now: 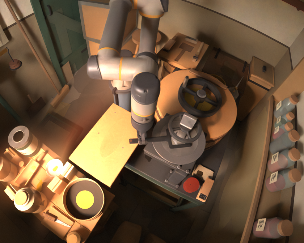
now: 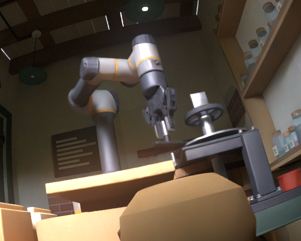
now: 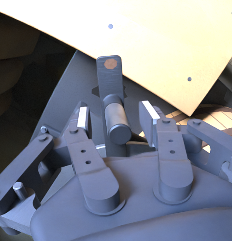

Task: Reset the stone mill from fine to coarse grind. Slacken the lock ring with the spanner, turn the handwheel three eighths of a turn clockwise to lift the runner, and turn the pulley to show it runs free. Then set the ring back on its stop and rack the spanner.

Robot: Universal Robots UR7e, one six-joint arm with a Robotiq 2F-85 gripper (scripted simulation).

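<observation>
On the grey mill stand in the middle of the room, the spanner (image 1: 154, 139) lies flat with its head around the spindle under the small handwheel (image 1: 185, 127). Its handle reaches left over the edge of the round grey lock ring plate (image 1: 179, 146), and an upright grip peg (image 3: 115, 119) stands near the handle's end. My gripper (image 3: 117, 113) is open around that peg and holds nothing. The larger dark pulley wheel (image 1: 200, 93) lies on the wooden tun behind the handwheel.
The yellow board (image 1: 104, 143) lies right beside the spanner's handle end, to the left of the mill. The wooden tun (image 1: 206, 111) rises behind the mill, a red cap (image 1: 191, 185) sits on the stand's front, and shelves of jars (image 1: 284, 146) line the right wall.
</observation>
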